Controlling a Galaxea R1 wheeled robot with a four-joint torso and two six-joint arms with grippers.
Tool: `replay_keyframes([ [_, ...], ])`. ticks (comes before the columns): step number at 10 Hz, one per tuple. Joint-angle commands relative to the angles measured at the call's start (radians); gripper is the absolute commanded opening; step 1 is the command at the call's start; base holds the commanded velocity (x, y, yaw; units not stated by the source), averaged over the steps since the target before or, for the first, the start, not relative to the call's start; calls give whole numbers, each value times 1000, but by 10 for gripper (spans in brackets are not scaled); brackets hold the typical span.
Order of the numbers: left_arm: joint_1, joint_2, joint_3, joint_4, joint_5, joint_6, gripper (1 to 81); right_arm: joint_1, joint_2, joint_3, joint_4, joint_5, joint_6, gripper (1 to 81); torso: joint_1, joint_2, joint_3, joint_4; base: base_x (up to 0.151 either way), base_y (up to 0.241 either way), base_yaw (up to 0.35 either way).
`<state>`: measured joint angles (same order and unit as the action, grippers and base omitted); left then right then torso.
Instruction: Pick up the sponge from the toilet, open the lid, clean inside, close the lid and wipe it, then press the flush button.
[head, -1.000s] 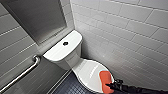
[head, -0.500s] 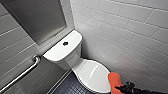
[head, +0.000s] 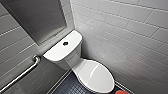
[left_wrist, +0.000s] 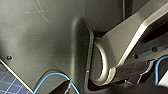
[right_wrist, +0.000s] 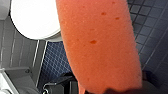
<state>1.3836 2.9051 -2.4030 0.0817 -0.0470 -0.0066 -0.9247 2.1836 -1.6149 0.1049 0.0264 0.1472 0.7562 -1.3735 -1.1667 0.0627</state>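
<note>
One sponge (right_wrist: 100, 42) sits gripped in the right claw (right_wrist: 110, 89), beside the toilet (head: 75, 60) with its lid (head: 96, 75) down. Left claw's state: cannot tell.

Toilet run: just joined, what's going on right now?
The right arm has the sponge: it juts out close in front of the right wrist camera, above the dark floor tiles beside the bowl. Its tip also shows at the bottom edge of the head view. The toilet has its lid closed, with nothing on it. The flush button sits on the tank top with nothing near it. So the sponge is picked up and the lid is not yet opened.
</note>
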Motion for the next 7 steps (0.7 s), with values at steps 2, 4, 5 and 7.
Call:
replay_keyframes([
  [2, -82, -196, 283, -45, 78, -27, 811, -168, -43, -32, -5, -31, -6, 10, 0, 0, 0, 0, 0, 0, 0],
  [4, -128, -228, 356, -53, 78, -29, 811, -263, -6, -86, -10, -2, -11, 10, 0, 0, 0, 0, 0, 0, 0],
  [5, -148, -239, 378, -57, 79, -35, 811, -305, 14, -106, -25, 0, -11, 10, 0, 0, 0, 0, 0, 0, 0],
  [7, -180, -263, 436, -72, 79, -35, 811, -387, 46, -129, -56, 53, -11, 10, 0, 0, 0, 0, 0, 0, 0],
])
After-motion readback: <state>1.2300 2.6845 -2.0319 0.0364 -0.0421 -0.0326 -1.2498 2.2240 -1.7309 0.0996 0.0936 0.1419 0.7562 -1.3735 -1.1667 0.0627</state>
